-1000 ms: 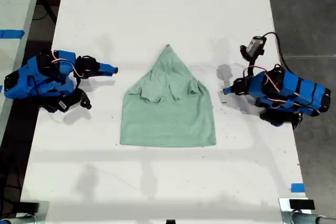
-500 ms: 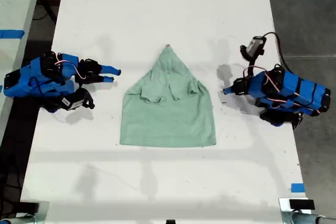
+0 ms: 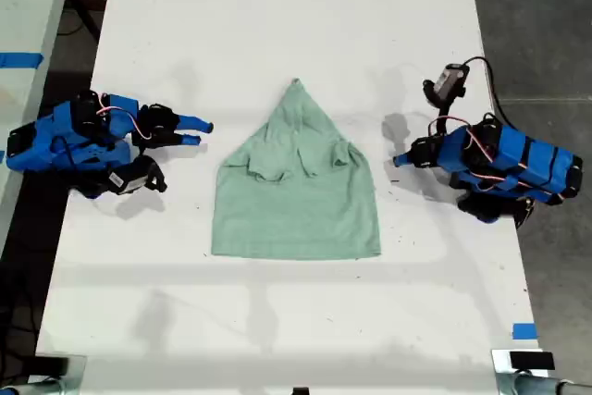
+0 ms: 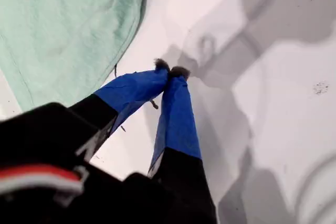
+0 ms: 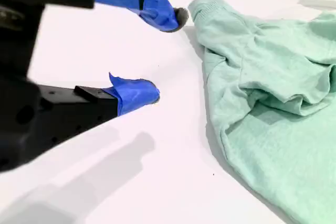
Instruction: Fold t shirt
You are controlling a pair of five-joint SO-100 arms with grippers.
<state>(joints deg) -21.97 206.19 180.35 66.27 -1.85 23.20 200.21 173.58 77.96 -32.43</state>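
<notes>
Currently, exterior view: t shirt (image 3: 296, 190), pale mint knit, soft, wrinkled, sleeves folded in to a peak at 12 o'clock, lies mid white worktop (image 3: 277, 25), arms at 3 and 9 o'clock. First wrist view: my first gripper (image 4: 170, 71), blue fingers closed, empty, off the hem. Second wrist view: my second gripper (image 5: 164, 56) fingers apart, empty, beside the cloth's ribbed edge; a shallow pinch risks dragging and undoing the folds.

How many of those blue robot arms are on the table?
2: one arm at the exterior view's left, one arm at its right, either side of the t shirt.
</notes>
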